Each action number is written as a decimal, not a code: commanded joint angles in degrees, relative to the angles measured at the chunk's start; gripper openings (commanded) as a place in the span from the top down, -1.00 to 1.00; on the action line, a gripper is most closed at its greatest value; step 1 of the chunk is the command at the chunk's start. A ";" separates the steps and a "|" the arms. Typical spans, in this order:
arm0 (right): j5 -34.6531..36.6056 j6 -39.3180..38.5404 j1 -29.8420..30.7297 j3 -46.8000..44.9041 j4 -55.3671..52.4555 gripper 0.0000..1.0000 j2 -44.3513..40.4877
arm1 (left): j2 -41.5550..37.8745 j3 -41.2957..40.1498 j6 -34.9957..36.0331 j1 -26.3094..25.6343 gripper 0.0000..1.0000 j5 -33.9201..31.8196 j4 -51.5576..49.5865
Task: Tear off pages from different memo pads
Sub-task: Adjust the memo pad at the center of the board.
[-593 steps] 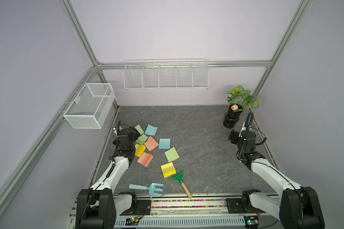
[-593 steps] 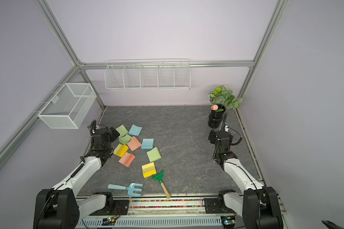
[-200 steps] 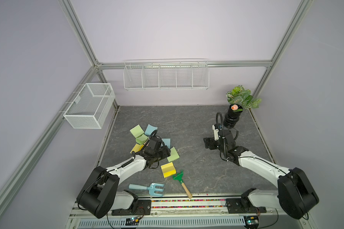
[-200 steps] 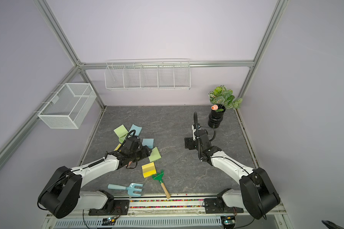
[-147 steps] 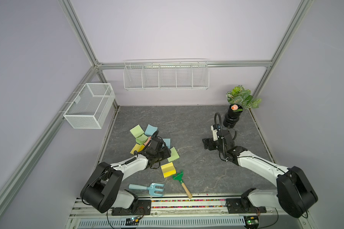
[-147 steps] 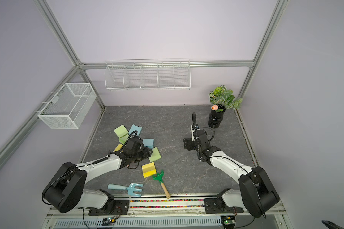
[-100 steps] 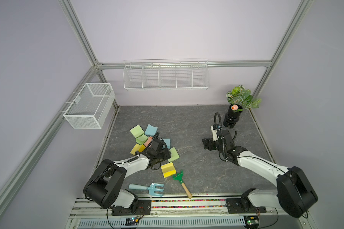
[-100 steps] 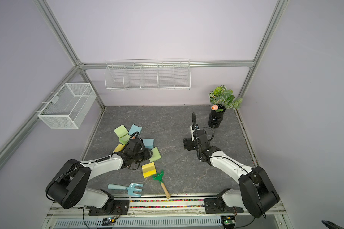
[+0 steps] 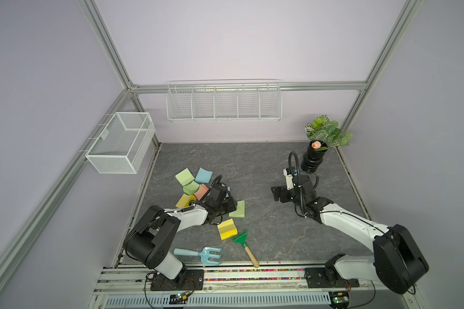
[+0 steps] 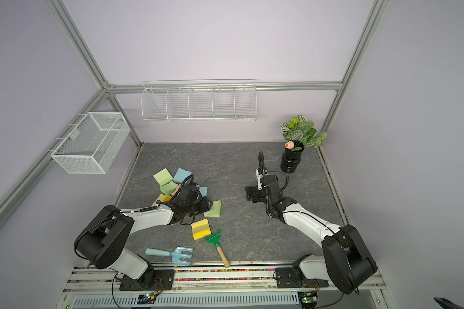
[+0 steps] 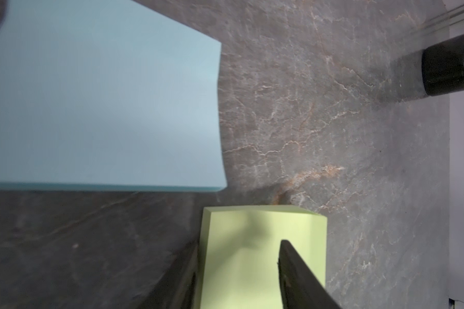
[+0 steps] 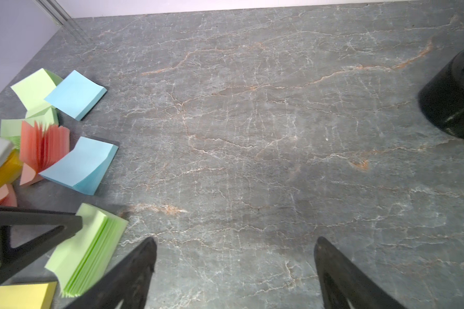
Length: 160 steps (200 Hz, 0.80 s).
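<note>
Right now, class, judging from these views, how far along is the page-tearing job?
Done: nothing; no loose page shows. In hand: the left gripper straddles the light green memo pad's edge, grip unclear; the right gripper hangs open over bare table. Left: tearing pages from it, the blue pads, salmon pads and yellow pads.

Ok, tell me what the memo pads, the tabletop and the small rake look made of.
Memo pads: matte paper, thin sheets fan at the edges.
Tabletop: grey stone or a stone-print laminate, pale and rusty veins, low sheen.
Rake: green head likely plastic, handle looks like bare wood.
</note>
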 commanded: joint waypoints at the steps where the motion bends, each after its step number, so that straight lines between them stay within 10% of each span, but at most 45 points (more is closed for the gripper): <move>1: -1.78 0.39 0.71 -0.70 2.73 -0.91 -0.01 | 3.86 2.48 0.50 -1.50 -0.01 0.42 -1.14; 89: -1.10 -2.28 0.77 -0.05 0.99 -0.95 -0.06 | 11.20 13.79 2.33 -5.70 -0.01 3.26 1.73; 160: -2.40 -9.57 1.08 3.92 -4.79 -0.64 2.49 | -7.77 12.16 14.98 -5.69 -0.14 -13.92 -14.80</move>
